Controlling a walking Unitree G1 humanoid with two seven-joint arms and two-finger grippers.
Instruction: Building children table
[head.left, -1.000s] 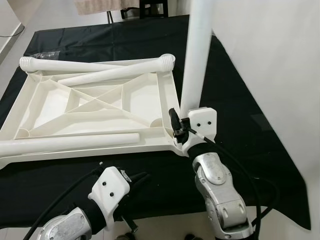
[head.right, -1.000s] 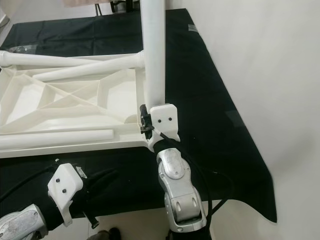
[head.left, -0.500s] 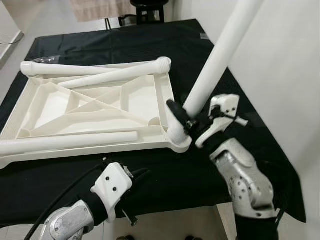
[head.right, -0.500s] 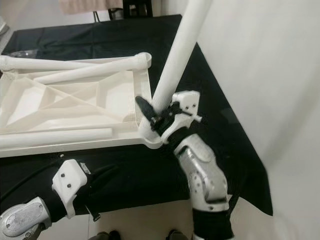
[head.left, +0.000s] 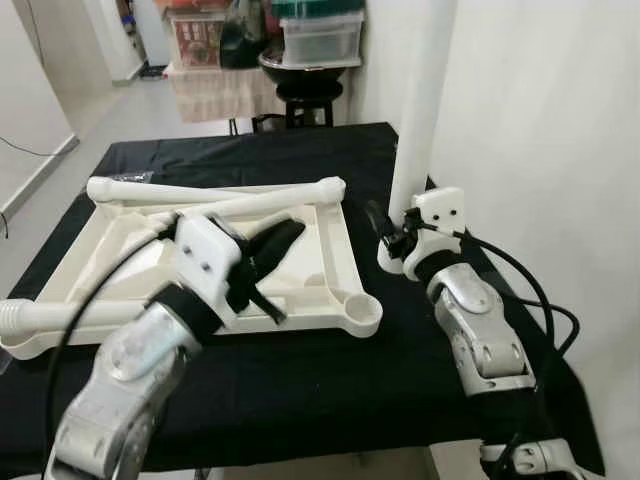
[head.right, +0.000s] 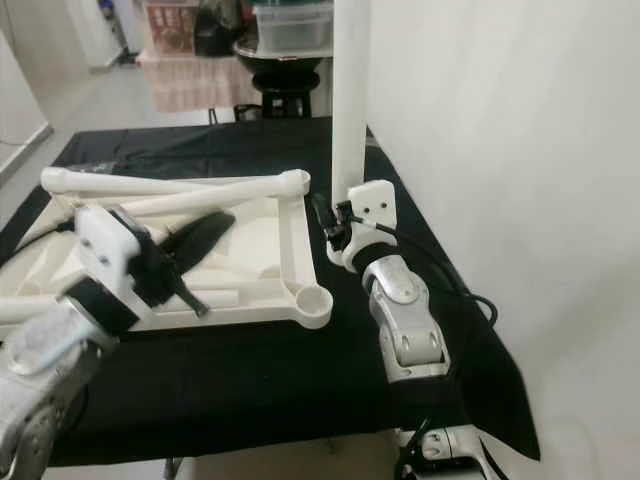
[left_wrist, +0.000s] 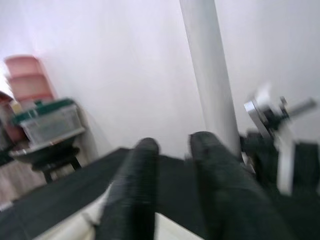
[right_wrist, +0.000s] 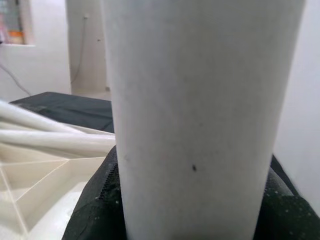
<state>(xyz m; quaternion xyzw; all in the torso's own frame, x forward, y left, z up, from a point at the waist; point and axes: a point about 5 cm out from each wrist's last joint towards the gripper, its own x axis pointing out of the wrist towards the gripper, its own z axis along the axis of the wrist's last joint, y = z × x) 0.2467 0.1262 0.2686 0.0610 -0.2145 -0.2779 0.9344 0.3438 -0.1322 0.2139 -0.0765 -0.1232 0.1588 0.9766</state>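
Note:
The white table top (head.left: 335, 240) lies upside down on a black cloth (head.left: 300, 380). Its near right corner socket (head.left: 361, 316) stands empty. My right gripper (head.left: 393, 233) is shut on a white table leg (head.left: 421, 120), low on its length, holding it upright just right of the table top, over the cloth. Up close the leg (right_wrist: 200, 100) sits between the black fingers (right_wrist: 92, 205). Three more legs lie on the table top: one along the far edge (head.left: 215, 190), one slanting just in front of it, one at the near left (head.left: 40, 315). My left gripper (head.left: 272, 243) hovers over the table top, slightly open, holding nothing.
A white wall (head.left: 540, 120) runs close along the right side of the table. Behind the table stand a dark stool (head.left: 300, 95) with storage bins and a cloth-covered rack (head.left: 215, 100). Black cables (head.left: 535, 300) trail from my right arm.
The camera has tilted up. My right gripper swung the leg from the corner socket, through a tilt, to upright beside the table top. My left arm rose from below the front edge to over the table top.

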